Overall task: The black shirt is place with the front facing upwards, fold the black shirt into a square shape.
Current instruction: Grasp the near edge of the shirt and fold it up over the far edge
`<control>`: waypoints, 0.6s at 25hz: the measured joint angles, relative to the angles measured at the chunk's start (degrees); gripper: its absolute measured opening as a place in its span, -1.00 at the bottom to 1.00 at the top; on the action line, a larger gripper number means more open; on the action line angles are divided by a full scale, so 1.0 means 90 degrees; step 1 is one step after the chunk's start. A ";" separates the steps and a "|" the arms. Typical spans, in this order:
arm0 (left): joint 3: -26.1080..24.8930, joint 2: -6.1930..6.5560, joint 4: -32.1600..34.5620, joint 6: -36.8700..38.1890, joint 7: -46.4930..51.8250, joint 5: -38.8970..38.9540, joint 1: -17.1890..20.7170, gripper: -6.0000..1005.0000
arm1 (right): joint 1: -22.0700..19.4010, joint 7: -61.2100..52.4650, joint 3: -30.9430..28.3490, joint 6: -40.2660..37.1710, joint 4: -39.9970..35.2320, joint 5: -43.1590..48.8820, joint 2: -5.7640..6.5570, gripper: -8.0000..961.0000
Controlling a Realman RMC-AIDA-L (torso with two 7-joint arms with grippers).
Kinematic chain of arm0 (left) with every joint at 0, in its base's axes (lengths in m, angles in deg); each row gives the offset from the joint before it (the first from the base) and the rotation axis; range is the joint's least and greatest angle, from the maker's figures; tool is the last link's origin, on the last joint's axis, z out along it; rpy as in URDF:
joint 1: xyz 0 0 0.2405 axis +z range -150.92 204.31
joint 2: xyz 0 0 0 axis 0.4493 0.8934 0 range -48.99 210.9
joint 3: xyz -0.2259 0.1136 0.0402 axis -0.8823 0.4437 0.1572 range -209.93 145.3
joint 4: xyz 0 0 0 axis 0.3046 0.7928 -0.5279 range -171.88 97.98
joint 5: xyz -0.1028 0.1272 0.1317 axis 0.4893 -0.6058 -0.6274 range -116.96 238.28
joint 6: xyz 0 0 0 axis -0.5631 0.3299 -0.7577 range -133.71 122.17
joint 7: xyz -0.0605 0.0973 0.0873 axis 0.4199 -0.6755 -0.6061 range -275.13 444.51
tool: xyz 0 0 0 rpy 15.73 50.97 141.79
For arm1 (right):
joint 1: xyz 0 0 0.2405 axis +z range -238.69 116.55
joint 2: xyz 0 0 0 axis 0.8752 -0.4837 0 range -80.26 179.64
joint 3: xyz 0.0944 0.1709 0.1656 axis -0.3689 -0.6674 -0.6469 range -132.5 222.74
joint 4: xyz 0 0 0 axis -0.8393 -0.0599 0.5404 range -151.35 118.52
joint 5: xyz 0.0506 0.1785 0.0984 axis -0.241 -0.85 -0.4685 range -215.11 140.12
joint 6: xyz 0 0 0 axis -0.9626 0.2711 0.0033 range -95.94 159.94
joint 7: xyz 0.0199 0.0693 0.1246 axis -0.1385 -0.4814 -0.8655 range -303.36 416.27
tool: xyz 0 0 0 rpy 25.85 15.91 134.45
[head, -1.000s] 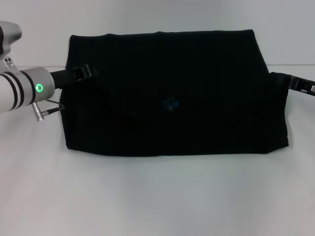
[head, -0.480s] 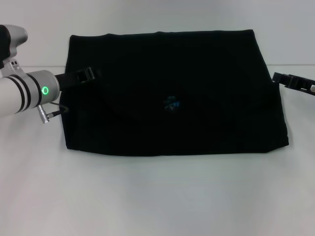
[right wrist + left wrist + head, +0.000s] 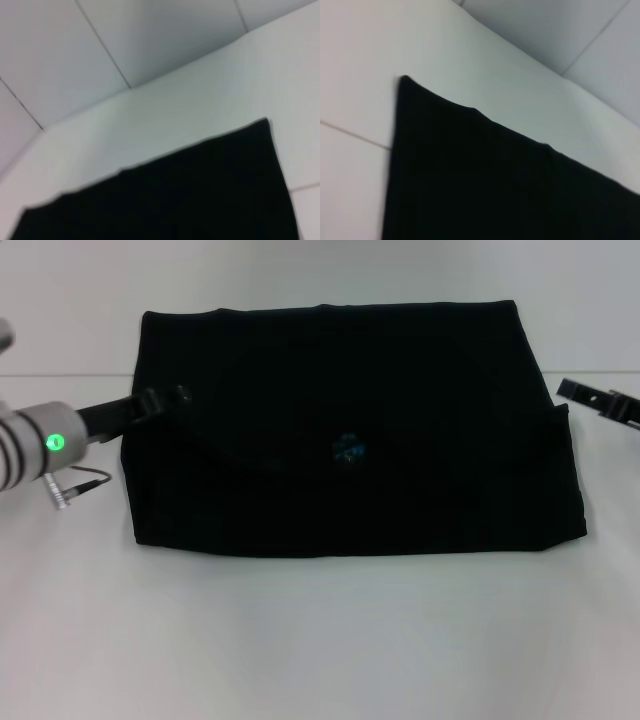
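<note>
Both arms reach in low from the sides, grippers pointing inward.

The left arm [image 3: 35, 440], silver with a green light on its wrist, stretches in from the left; its black left gripper [image 3: 165, 398] looks partly open, though it is hard to tell. The right gripper [image 3: 585, 395] only pokes in at the right edge, its fingers too dark to read.

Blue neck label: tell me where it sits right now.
In the head view, the blue neck label lies near the middle of the folded black shirt, roughly midway between the left tool and right tool.
</note>
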 joint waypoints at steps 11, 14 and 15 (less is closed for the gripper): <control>0.0086 0.0602 -0.0026 0.1662 0.0201 0.0538 0.0747 0.64 | -0.0992 0.1116 0.0090 -0.2374 -0.0208 -0.1216 0.0165 0.97; 0.0483 0.0894 0.0001 0.2534 0.0377 0.0500 0.0946 0.72 | -0.1066 0.1585 0.0160 -0.3060 -0.0213 -0.0653 0.0216 0.97; 0.0536 0.0918 0.0012 0.2593 0.0383 0.0478 0.0965 0.71 | -0.1082 0.1781 0.0164 -0.3241 -0.0215 -0.0400 0.0213 0.97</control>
